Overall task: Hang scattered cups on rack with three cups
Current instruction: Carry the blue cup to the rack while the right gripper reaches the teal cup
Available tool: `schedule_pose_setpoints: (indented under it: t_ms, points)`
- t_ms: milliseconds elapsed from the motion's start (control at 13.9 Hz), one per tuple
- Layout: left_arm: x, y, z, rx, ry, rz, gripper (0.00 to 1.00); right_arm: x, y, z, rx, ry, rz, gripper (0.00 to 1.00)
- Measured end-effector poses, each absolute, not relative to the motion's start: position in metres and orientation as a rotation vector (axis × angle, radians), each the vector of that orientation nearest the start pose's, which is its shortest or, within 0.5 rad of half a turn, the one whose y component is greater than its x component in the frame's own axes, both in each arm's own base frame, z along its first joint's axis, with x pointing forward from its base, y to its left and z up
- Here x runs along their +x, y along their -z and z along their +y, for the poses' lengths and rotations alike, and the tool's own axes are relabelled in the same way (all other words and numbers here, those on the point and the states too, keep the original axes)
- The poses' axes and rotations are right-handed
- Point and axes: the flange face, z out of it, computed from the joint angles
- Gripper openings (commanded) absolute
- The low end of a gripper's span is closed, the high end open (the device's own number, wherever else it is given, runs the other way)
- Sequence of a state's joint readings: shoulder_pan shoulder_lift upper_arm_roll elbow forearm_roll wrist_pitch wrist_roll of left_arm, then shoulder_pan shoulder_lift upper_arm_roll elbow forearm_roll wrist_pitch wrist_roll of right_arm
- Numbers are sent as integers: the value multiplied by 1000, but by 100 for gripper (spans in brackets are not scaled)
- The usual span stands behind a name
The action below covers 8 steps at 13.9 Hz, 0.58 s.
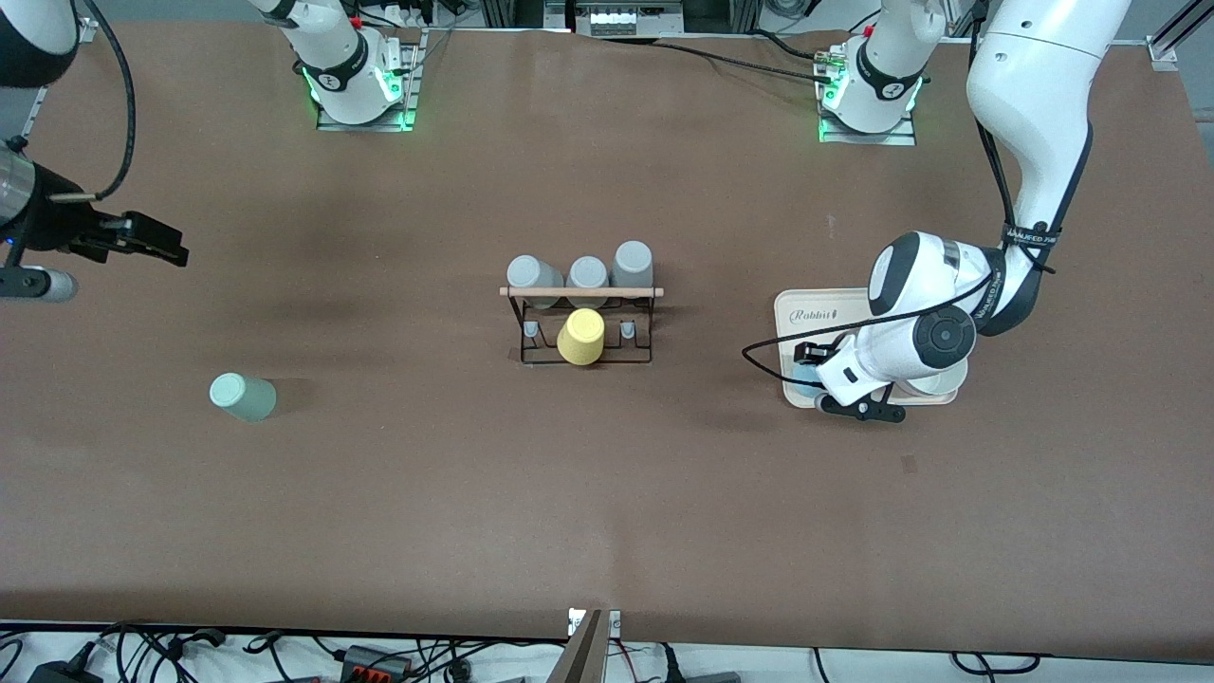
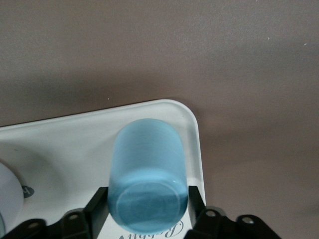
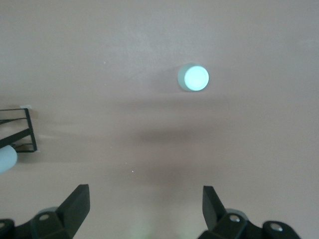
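While the left gripper (image 2: 147,211) sits low over the beige tray (image 1: 792,308), we note its fingers flanking the light blue cup (image 2: 148,175), contact unclear. Right gripper (image 3: 145,204) waits spread, high above the mint-green cup (image 1: 243,396). Rack (image 1: 580,323) mid-table holds three grey cups (image 1: 587,273).

Mint cup (image 1: 243,396) on table; blue cup (image 2: 148,174) on tray; grey cups (image 1: 587,275) racked

A yellow cup (image 1: 580,337) hangs on the rack at the middle of the brown counter (image 1: 607,512). A beige tray (image 1: 806,313) with rounded corners and dark script lettering lies flat toward the left arm's end of the counter.
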<state>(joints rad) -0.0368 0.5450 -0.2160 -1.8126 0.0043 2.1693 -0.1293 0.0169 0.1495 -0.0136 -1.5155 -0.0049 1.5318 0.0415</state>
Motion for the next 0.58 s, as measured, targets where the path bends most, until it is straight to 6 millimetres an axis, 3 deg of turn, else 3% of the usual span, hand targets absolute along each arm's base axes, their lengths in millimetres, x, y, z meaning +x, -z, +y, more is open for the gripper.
schedule_pose_setpoints:
  t_ms: [144,359,431,575]
  points:
    - [617,-238,-150,-3192,-284,181,1,599,-540,-5,-3140,-265,66,100]
    - [622,-249,-160,-3193,-250,208,1,603,-526,-15,-3134,-311,86,100]
    - [624,-262,-169,-3190,-248,229,1,604,-521,-19,-3131,-327,96,100]
    - [628,-309,-202,-3181,-290,250,1,608,-506,-25,-3126,-368,110,100]
